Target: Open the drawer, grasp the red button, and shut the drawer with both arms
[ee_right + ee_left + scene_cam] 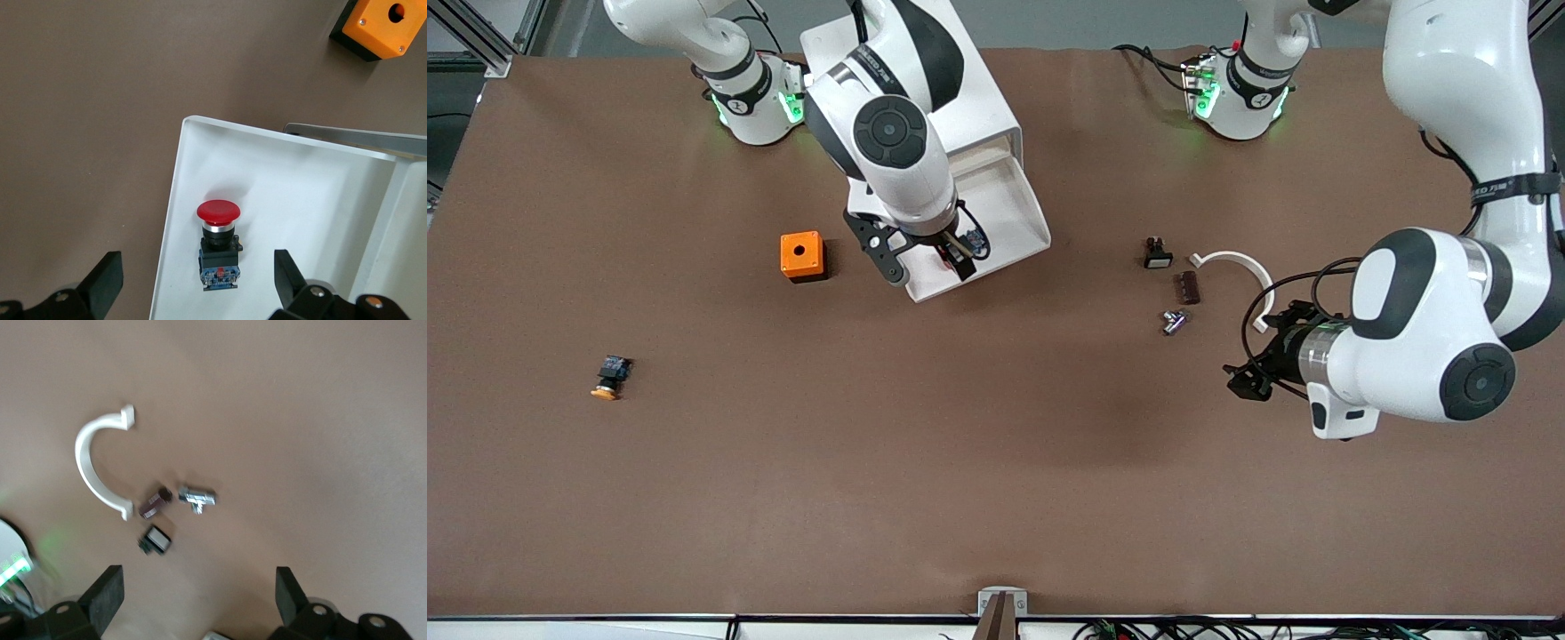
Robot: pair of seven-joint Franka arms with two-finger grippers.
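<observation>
The drawer (996, 213) stands pulled out of the white cabinet (960, 98), which sits by the tabletop (996, 498) edge along the robots' bases, toward the right arm's end. The button (218, 243) lies on its side in the drawer, close to the drawer's front wall, red cap pointing toward one side wall.

The right pincer (925, 258) hangs over the drawer's front part, right above the button, its fingers (100, 283) spread apart with the button well below them and not touching it.

An orange cube (802, 256) with a hole sits on the tabletop just beside the drawer, toward the right arm's end. A second button (610, 377) with an orange-yellow cap lies nearer the front camera, close to that same end's edge.

The left arm is moving. Its pincer (1249, 378) hovers over bare tabletop toward the left arm's end, fingers (103, 597) apart, holding nothing. Near it lie a white curved clip (1240, 267), a small brown block (1189, 287), a silver metal piece (1173, 322) and a small black switch (1157, 254).
</observation>
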